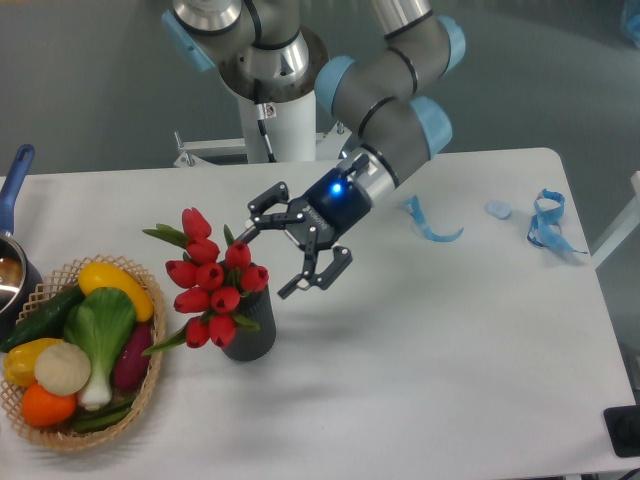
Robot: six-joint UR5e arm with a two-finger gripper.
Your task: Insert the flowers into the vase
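The fixed camera looks down on a white desk [420, 350] with the UR5e arm reaching in from the top. Its black two-finger claw [288, 252] hangs above the desk with its fingers spread wide apart and nothing between them; a blue light glows on the wrist just behind it.

Just below and to the left of the claw stands the dark grey, finely ribbed cylindrical vase [251, 333], upright on the desk. The bunch of red tulip buds with green leaves and stems [213, 283] sits in the vase's mouth, leaning out toward the left, away from the claw. The topmost buds lie close to the claw's upper finger; whether they touch it cannot be told. The lowest buds hang over the vase's left rim, and a green leaf sticks out farther left and down.

Farther left of the claw, at the desk's edge, is a woven wicker basket [150, 395] holding colourful vegetables: a yellow pepper, a green leafy one, a purple one, an orange one, a pale round one and a dark green cucumber. Beyond the basket, at the left border of the view, part of a dark pot with a blue handle [14, 190] shows.

To the right of the claw, well apart from it, a light blue ribbon strip [432, 226] lies on the desk, and farther right a small pale blue piece [498, 209] and a tangled blue ribbon [549, 220] near the desk's far right corner.
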